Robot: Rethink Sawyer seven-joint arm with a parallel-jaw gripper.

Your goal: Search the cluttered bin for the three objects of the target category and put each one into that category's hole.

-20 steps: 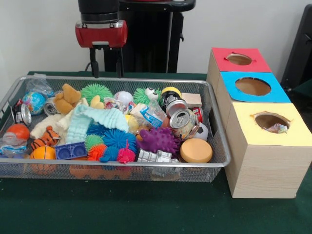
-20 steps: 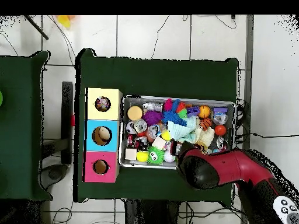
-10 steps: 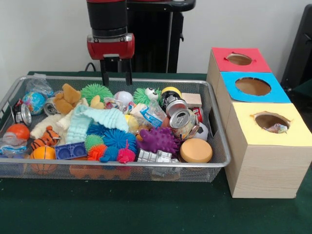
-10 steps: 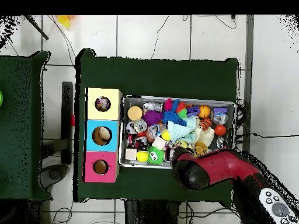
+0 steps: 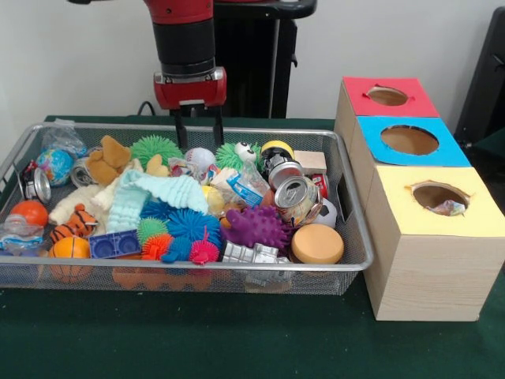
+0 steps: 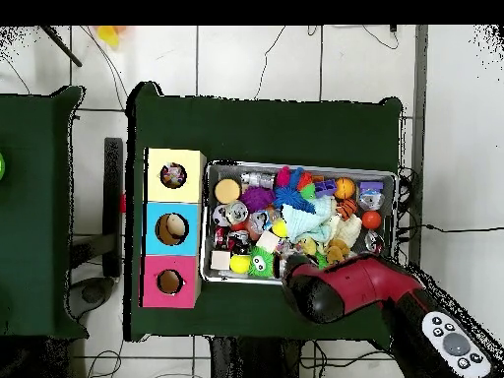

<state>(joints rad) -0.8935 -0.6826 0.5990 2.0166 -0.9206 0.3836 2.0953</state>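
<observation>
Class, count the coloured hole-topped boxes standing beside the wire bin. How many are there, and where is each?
3, in a row beside the bin: the yellow box nearest the camera, the blue box in the middle, the red box farthest back. None appear hidden.

We see a robotics laboratory, not a home or a shop. A red and black robot arm [image 5: 188, 47] stands over a table with a green cloth [image 5: 237, 347], which is arranged like a test bench. At 3 o'clock from the wire mesh bin [image 5: 197, 272] of mixed toys stands a wooden box [image 5: 430, 272] with red, blue and yellow tops. In the overhead view, loose cables [image 6: 295, 44] lie on the tiled floor [image 6: 246, 59] at 12 o'clock.
</observation>
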